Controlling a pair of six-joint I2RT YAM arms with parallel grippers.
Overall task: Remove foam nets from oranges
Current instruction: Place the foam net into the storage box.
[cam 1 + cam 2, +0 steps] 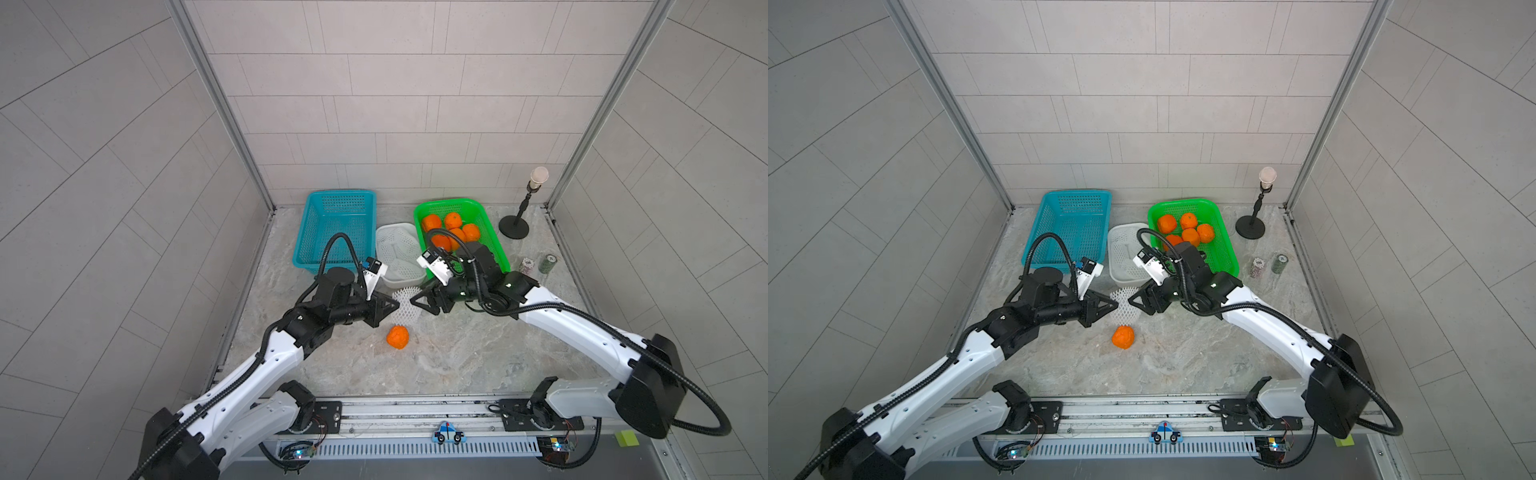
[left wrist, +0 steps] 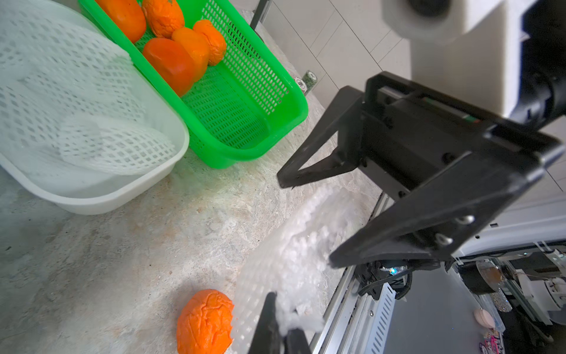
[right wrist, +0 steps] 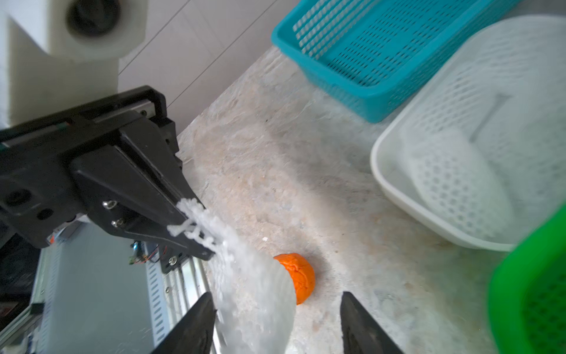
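Holding the empty foam net (image 1: 405, 311) by its edge, your left claw (image 1: 395, 305) is clamped on it just in front of the white tub (image 2: 92, 205). Your right claw (image 3: 275, 309) stands open around the net; draw it clear, then lift the net over the tub rim. The bare orange (image 1: 397, 336) lies farther in front.
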